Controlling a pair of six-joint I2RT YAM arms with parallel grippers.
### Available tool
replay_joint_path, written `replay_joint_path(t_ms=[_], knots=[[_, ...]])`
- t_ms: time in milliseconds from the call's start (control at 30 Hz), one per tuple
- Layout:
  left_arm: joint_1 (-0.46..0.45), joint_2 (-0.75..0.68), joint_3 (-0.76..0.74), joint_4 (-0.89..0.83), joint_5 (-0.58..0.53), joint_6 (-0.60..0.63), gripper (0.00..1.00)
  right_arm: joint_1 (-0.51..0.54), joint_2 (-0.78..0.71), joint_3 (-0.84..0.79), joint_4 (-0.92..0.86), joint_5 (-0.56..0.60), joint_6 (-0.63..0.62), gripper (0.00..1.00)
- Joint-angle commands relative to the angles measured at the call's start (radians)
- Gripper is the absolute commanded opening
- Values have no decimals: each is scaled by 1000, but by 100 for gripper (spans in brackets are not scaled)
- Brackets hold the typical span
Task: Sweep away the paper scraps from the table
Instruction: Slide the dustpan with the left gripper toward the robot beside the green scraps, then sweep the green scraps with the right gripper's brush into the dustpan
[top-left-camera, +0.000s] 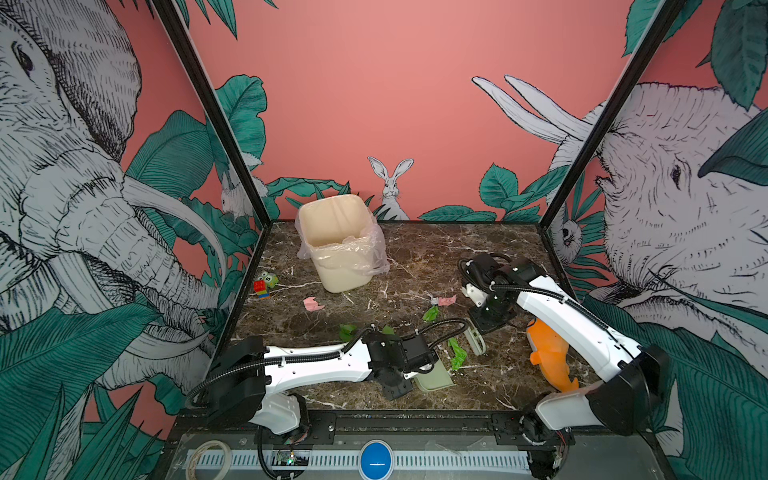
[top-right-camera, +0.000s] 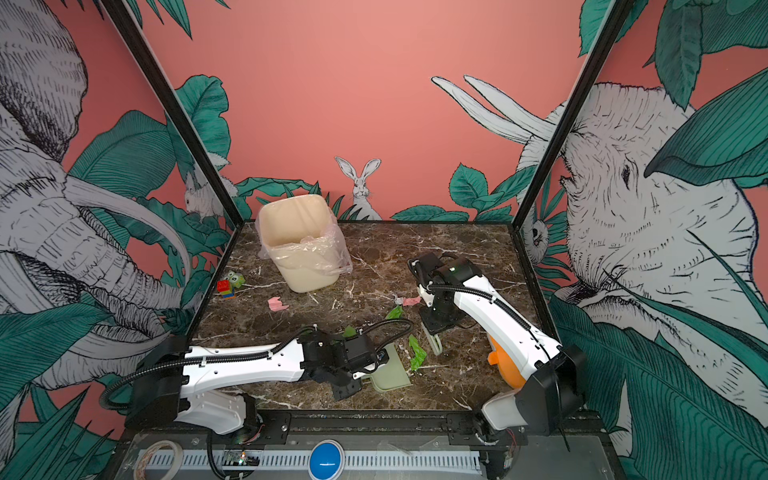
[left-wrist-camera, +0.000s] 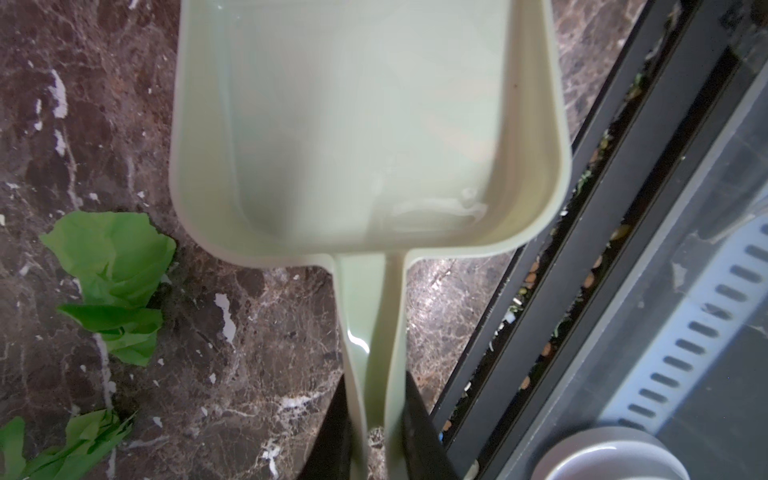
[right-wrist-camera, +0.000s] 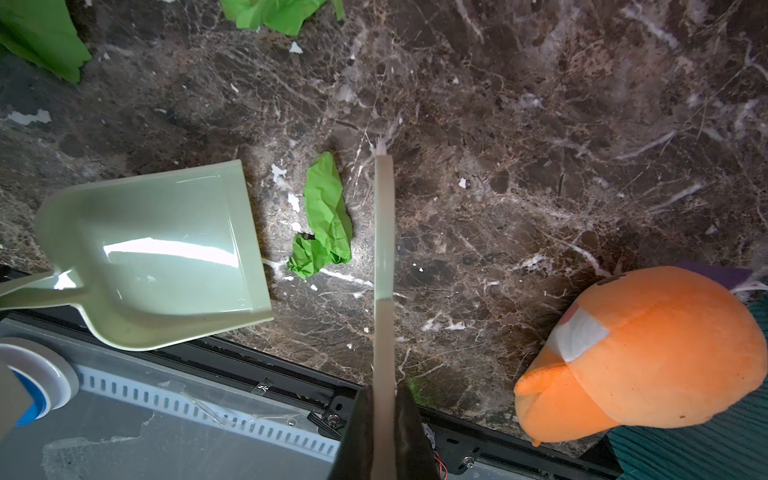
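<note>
Green scrap (right-wrist-camera: 326, 220) between dustpan (right-wrist-camera: 158, 249) lip (left fingers (left-wrist-camera: 332, 440) clenched) and brush (right-wrist-camera: 383, 232) (right fingers (right-wrist-camera: 411, 440) clenched).

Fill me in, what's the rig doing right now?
Sweeping up paper. The left gripper holds the pale green dustpan by its handle near the front edge of the table, nothing in it. The right gripper holds a matching brush, with one green scrap lying between brush and pan mouth. More green and pink scraps lie farther back; the lined bin shows none.
</note>
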Motion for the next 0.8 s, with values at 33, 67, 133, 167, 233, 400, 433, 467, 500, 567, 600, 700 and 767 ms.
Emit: replay_joint_path(t_ms=[33, 67, 133, 167, 233, 400, 433, 467, 500, 567, 600, 700, 767], knots=[[-5, 6, -10, 18, -21, 45, 2, 12, 14, 8, -11, 16, 15, 0], [-6, 9, -12, 27, -15, 50, 2, 14, 17, 10, -11, 15, 16, 0], [-6, 19, -12, 40, -6, 59, 2, 17, 29, 13, -11, 10, 17, 0], [-6, 23, -11, 45, -3, 60, 2, 19, 34, 15, -11, 10, 17, 0], [-4, 31, -13, 56, -2, 64, 2, 22, 47, 22, -12, 9, 17, 0], [2, 45, -17, 74, 4, 67, 2, 28, 65, 29, -17, 8, 17, 0], [3, 49, -17, 78, 7, 67, 2, 28, 67, 29, -19, 8, 17, 0], [7, 51, -20, 83, 9, 69, 2, 29, 70, 30, -21, 8, 17, 0], [10, 52, -20, 88, 10, 70, 2, 29, 72, 31, -23, 8, 18, 0], [17, 55, -23, 97, 15, 74, 2, 32, 74, 32, -24, 7, 20, 0], [20, 57, -24, 100, 17, 77, 2, 33, 75, 33, -25, 7, 21, 0], [24, 61, -26, 105, 21, 78, 2, 43, 80, 34, -29, 5, 27, 0], [24, 62, -28, 108, 26, 78, 2, 51, 84, 34, -31, 4, 31, 0]])
